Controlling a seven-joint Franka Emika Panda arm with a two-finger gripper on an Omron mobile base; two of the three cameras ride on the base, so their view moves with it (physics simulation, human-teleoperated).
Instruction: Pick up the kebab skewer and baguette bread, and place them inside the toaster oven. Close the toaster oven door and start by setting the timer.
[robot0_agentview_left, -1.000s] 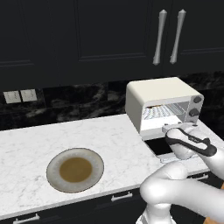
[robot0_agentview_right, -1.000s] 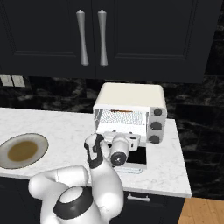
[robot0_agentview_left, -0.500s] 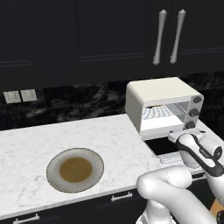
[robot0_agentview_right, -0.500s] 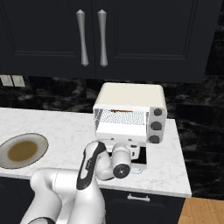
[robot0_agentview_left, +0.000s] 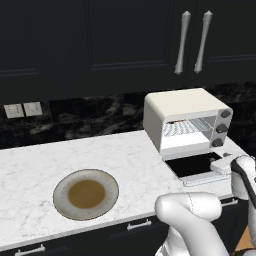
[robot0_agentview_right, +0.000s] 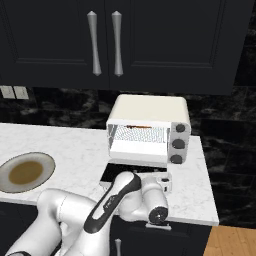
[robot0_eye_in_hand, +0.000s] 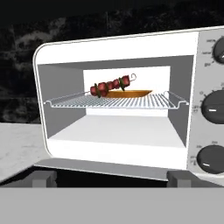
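glossy toaster oven (robot0_eye_in_hand: 113, 48), wire rack (robot0_eye_in_hand: 116, 102); marble counter (robot0_agentview_left: 35, 165)

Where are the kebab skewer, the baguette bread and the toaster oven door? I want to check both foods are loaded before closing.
kebab skewer (robot0_eye_in_hand: 111, 85), hand view, middle red chunk.
baguette bread (robot0_eye_in_hand: 131, 93), hand view, golden crust behind the skewer.
toaster oven door (robot0_agentview_left: 192, 164), left base view, dark glass, lying open.

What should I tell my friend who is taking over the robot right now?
Gripper: open, holding nothing, low in front of the toaster oven.
Kebab skewer and baguette bread: both on the wire rack inside the oven.
Toaster oven door: folded down flat, open.
Plate: on the counter.
Done: loading the food.
Left: shut the door, then set the timer knob.
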